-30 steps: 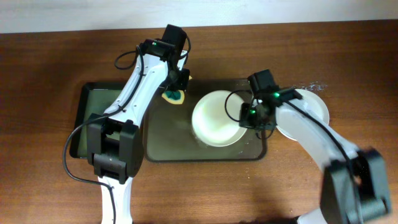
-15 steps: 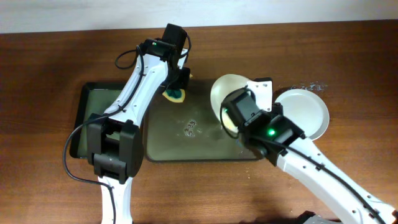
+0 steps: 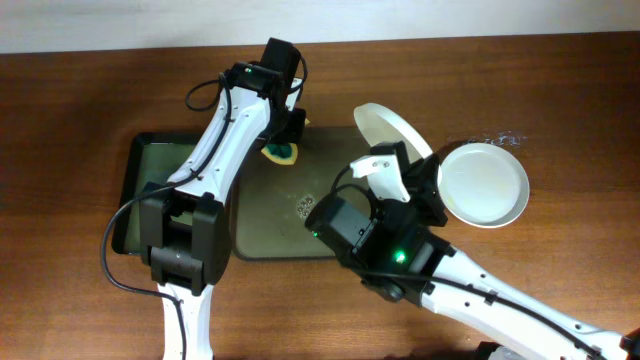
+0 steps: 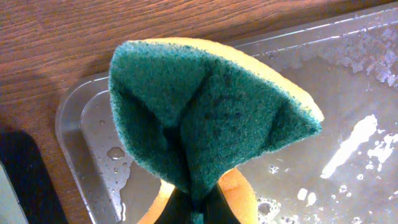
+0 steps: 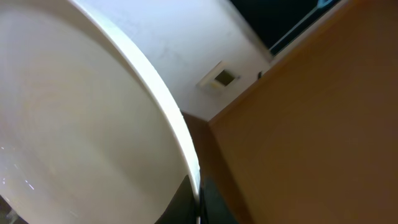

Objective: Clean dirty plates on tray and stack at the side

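1 white plate [image 3: 392, 128] tilted over olive tray [image 3: 265, 228]; 2nd plate [image 3: 485, 183] flat beside it.

- Overhead view: bright, even light falls from above, and the wooden table [image 3: 80, 120] shows only faint, soft-edged shadows beside the arms.
- The flat plate [image 3: 483, 183] is almost blown-out white, and the wet tray [image 3: 270, 225] carries small glints.
- Left wrist view: the sponge [image 4: 205, 118] is sharp, and white glare streaks the tray's wet floor.
- Right wrist view: the lifted plate [image 5: 74, 124] is very close, soft and nearly featureless, and the bottom edge is dim.
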### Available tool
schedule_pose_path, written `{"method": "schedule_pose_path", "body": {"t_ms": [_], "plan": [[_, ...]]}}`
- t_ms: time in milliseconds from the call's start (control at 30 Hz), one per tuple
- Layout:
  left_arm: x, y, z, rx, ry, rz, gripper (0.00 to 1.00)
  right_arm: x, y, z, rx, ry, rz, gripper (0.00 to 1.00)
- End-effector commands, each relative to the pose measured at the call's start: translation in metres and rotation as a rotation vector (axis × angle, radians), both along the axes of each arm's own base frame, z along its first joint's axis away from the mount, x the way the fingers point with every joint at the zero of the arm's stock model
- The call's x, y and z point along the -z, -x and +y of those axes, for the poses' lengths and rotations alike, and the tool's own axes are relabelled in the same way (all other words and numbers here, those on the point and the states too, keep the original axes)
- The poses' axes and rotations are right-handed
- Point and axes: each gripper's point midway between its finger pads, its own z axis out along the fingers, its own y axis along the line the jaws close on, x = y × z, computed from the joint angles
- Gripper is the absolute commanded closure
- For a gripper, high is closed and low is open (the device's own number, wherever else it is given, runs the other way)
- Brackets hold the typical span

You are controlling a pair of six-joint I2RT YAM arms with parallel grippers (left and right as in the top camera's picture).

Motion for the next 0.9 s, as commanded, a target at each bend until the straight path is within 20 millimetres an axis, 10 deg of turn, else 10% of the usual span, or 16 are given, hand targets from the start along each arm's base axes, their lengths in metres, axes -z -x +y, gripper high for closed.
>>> {"method": "schedule_pose_path", "body": {"t_ms": [0,167,500,667,867], "plan": [[-0.008,-0.004,0.002,-0.022,0.004,-0.023,1.0,-0.024,0.009,-0.005,0.037,0.051,-0.092,0.96],[-0.008,-0.004,0.002,-0.022,0.004,-0.022,1.0,-0.014,0.006,-0.001,0.008,0.007,-0.052,0.96],[-0.008,-0.004,0.002,-0.022,0.004,-0.022,1.0,0.137,-0.015,0.026,-0.122,-0.762,0.629,0.96],[-0.007,-0.003,0.003,-0.022,0.003,-0.018,1.0,0.16,-0.025,-0.001,-0.064,-1.058,0.765,0.96],[-0.007,0.0,0.004,-0.022,-0.002,-0.005,1.0,0.161,-0.037,-0.091,0.107,-1.355,0.685,0.96]]}}
